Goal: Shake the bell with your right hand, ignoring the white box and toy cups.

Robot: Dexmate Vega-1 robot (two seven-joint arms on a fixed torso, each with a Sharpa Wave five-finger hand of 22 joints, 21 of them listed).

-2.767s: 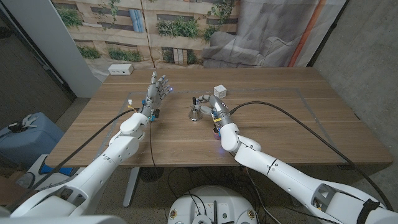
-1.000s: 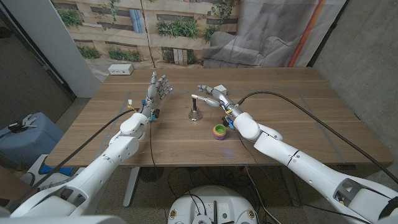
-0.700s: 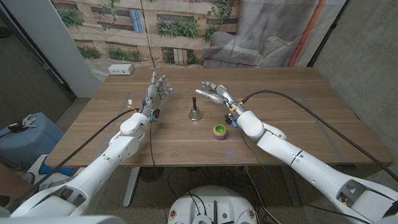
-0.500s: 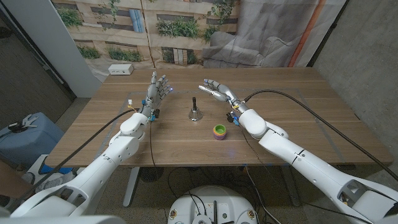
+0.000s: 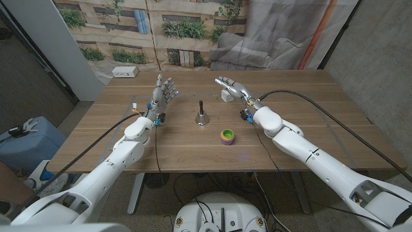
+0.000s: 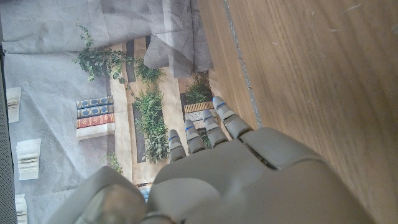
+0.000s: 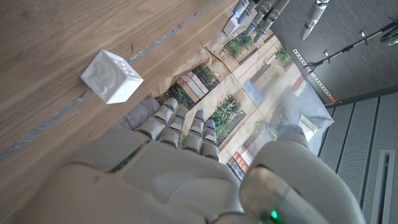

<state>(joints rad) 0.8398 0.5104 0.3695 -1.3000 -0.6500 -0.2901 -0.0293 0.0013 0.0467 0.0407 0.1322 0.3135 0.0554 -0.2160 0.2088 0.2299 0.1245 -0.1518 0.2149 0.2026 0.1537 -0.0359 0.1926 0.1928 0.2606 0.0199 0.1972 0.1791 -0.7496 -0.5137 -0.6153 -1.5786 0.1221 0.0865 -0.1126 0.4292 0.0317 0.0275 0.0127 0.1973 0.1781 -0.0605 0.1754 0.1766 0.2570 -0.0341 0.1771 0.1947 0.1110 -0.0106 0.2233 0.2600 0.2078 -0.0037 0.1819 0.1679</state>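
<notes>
The small metal bell (image 5: 201, 118) with a dark upright handle stands on the wooden table (image 5: 309, 129) near the middle, with nothing touching it. My right hand (image 5: 233, 89) is raised to the right of the bell and behind it, fingers stretched out and holding nothing. The white box (image 5: 226, 95) sits just under its fingertips; the right wrist view shows that box (image 7: 111, 76) on the table beyond the fingers (image 7: 180, 124). The stacked toy cups (image 5: 226, 136) lie in front of the bell, a little right. My left hand (image 5: 163, 92) stands upright and open left of the bell.
A white power strip (image 5: 125, 72) lies at the table's far left corner. Black cables (image 5: 302, 103) trail over the table from both arms. A grey cloth and a plant-print backdrop hang behind the far edge.
My right hand has let go of the bell, which now stands alone, and has drawn back to the right and away toward the white box, uncovering the toy cups. The left hand has stayed put.
</notes>
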